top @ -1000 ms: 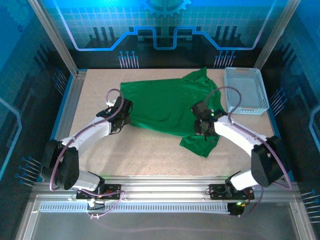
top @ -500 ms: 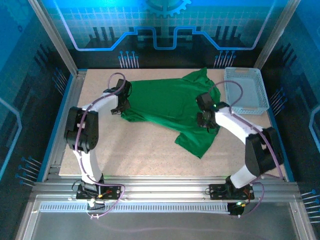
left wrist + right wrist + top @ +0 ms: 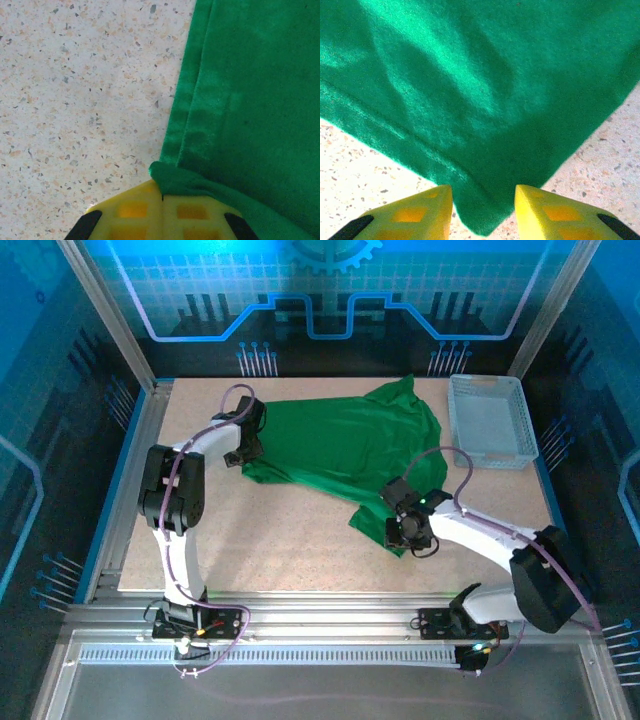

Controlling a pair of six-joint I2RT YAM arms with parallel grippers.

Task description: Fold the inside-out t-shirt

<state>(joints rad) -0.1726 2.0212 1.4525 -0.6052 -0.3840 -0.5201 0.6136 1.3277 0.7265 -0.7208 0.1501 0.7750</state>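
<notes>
Looking down at the table (image 3: 280,540), I see the green t-shirt (image 3: 340,445) lying spread across its middle and far part, with one sleeve bunched up near the white mesh basket (image 3: 490,420) at the far right and a narrow flap trailing toward the near side.

The left gripper (image 3: 242,455) is at the shirt's left edge, closed tight on a small fold of the hem. In its wrist view the cloth is nipped right between the two yellow pads, and the doubled edge runs away from them over the speckled surface. A second ago this arm was bent low and its gripper sat nearer to me. It has since reached farther out, and the left edge of the shirt has gone with it, so that side now lies straighter.

The right gripper (image 3: 402,535) has come back toward the near side. A second ago it was up on the body of the shirt, and half a second ago a little farther still. Now it hangs over the tip of the trailing flap. Its yellow fingers (image 3: 425,205) stand apart, and the pointed corner of the cloth lies between them without being pinched. That flap looks narrower than it did a second ago.
</notes>
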